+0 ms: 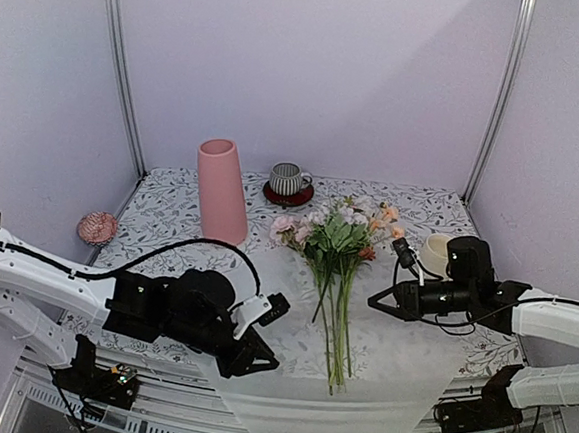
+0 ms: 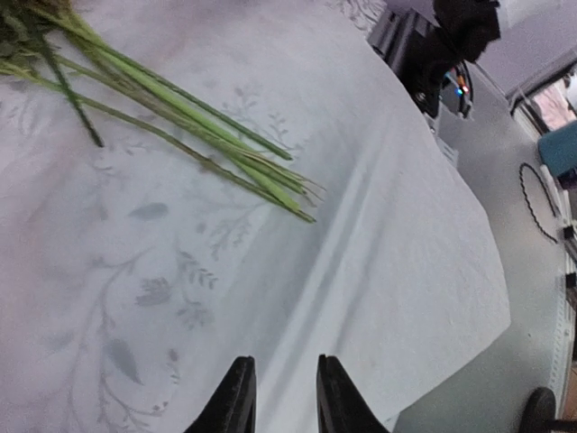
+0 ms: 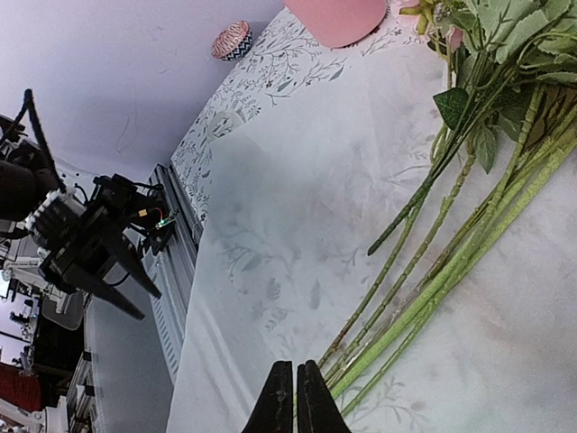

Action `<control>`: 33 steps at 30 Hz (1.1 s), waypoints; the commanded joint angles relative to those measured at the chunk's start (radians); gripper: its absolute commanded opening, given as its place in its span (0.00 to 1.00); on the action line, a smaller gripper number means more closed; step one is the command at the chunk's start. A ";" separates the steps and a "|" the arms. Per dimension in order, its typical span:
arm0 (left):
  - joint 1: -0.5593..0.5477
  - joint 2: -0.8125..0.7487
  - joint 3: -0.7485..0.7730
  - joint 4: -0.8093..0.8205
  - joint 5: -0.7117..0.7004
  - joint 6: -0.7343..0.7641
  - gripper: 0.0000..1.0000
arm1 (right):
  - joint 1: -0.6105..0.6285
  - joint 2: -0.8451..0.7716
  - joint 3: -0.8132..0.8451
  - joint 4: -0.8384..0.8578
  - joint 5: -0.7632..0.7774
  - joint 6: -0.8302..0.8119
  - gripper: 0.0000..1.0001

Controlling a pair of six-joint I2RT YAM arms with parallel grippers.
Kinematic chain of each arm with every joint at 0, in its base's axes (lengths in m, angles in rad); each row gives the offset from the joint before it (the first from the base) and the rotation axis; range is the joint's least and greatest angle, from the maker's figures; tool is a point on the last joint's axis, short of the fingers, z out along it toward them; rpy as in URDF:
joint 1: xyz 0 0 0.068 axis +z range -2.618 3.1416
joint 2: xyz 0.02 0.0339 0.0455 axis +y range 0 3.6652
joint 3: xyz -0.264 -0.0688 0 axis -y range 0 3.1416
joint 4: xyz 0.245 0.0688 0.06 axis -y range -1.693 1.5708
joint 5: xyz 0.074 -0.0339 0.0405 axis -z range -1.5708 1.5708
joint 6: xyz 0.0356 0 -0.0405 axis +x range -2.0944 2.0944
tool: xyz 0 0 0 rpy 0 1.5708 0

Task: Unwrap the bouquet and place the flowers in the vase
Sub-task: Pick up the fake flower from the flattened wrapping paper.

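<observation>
From above: one pink vase (image 1: 221, 191) stands near the table's (image 1: 170, 205) far left corner, two mugs (striped mug (image 1: 288, 179) beside it, cream mug (image 1: 434, 252) behind the right arm (image 1: 552, 322)), and the flowers (image 1: 337, 270) lie mid-table on spread wrapping paper (image 1: 382, 379). The left wrist view shows stem ends and the left gripper (image 2: 284, 401), fingers apart, empty. The right wrist view shows the right gripper (image 3: 296, 397) pressed together, empty, beside the stems.

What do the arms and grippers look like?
White link shells with black joint housings on left arm and right arm. A thin black cable loops along the left one. The left gripper and right gripper are black, tapering to points; white piece behind the left's.
</observation>
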 commanded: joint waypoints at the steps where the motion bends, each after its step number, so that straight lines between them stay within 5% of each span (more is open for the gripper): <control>1: 0.068 -0.070 -0.054 0.050 -0.117 -0.039 0.26 | 0.022 -0.038 0.000 0.032 0.084 0.024 0.03; 10: 0.134 -0.060 -0.082 0.090 -0.095 -0.023 0.27 | 0.022 -0.071 -0.068 0.155 0.124 -0.006 0.03; 18: 0.186 -0.023 -0.099 0.142 -0.113 -0.043 0.29 | 0.029 0.086 0.001 0.108 0.009 -0.042 0.05; 27: 0.207 0.040 -0.057 0.160 -0.295 -0.095 0.31 | 0.033 0.163 -0.014 0.195 0.102 -0.039 0.09; 29: 0.214 0.064 -0.043 0.170 -0.305 -0.102 0.40 | 0.033 0.180 -0.003 0.195 0.142 -0.054 0.10; 33: 0.223 0.126 0.008 0.139 -0.367 -0.138 0.74 | 0.031 0.193 0.018 0.202 0.238 -0.085 0.11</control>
